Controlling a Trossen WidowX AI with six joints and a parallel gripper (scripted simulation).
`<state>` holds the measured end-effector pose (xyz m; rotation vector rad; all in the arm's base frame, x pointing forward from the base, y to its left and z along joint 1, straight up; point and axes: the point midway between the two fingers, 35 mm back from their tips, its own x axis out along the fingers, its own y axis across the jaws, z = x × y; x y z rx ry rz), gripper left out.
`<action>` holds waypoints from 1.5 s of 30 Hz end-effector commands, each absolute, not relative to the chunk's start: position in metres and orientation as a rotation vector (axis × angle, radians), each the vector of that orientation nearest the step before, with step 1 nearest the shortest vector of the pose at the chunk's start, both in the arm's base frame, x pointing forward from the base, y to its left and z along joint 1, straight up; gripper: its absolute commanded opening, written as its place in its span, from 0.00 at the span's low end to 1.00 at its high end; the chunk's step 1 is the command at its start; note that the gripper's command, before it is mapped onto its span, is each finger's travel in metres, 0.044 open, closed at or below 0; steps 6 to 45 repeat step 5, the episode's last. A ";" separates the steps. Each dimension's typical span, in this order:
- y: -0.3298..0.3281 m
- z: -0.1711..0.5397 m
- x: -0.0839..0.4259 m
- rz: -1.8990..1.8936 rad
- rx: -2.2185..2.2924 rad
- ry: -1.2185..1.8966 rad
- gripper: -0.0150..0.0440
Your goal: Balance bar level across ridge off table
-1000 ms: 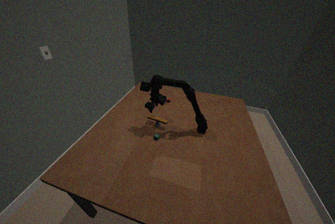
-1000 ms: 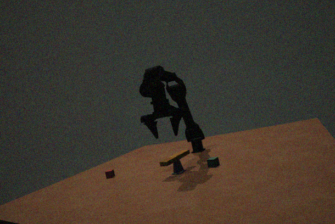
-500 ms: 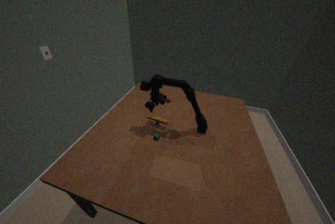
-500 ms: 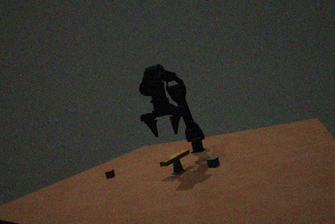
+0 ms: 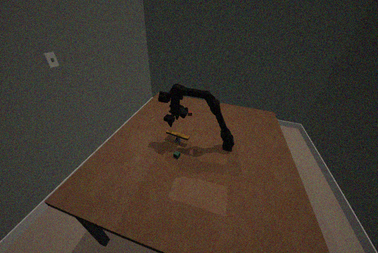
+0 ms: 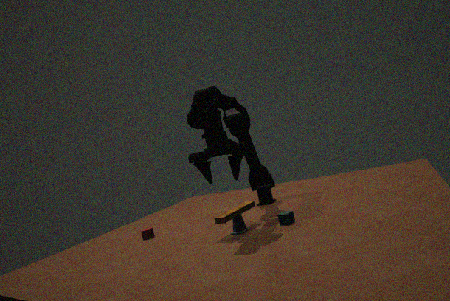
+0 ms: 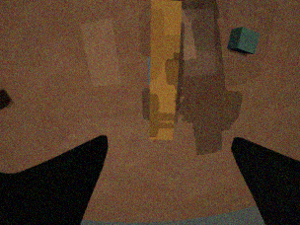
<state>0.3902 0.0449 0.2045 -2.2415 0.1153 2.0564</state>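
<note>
A yellow bar (image 5: 177,134) (image 6: 234,212) (image 7: 165,49) lies across the top of the small blue-grey ridge (image 5: 178,140) (image 6: 239,225). The ridge is under about the bar's middle, both ends of the bar are off the table, and the bar looks close to level. My gripper (image 5: 174,122) (image 6: 223,181) (image 7: 172,143) is open and empty. It hangs above the bar, apart from it. In the wrist view the bar's near end is a little beyond the fingertips, and the bar hides most of the ridge.
A teal cube (image 5: 176,155) (image 6: 286,218) (image 7: 243,40) stands on the table (image 5: 130,180) (image 6: 332,258) to one side of the ridge. A small red cube (image 5: 190,114) (image 6: 147,234) stands on the other side. The arm's shadow falls beside the bar.
</note>
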 end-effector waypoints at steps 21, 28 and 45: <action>0.045 0.205 0.390 2.057 -2.241 0.116 1.00; 0.045 0.205 0.390 2.057 -2.241 0.116 1.00; 0.045 0.205 0.390 2.057 -2.241 0.116 1.00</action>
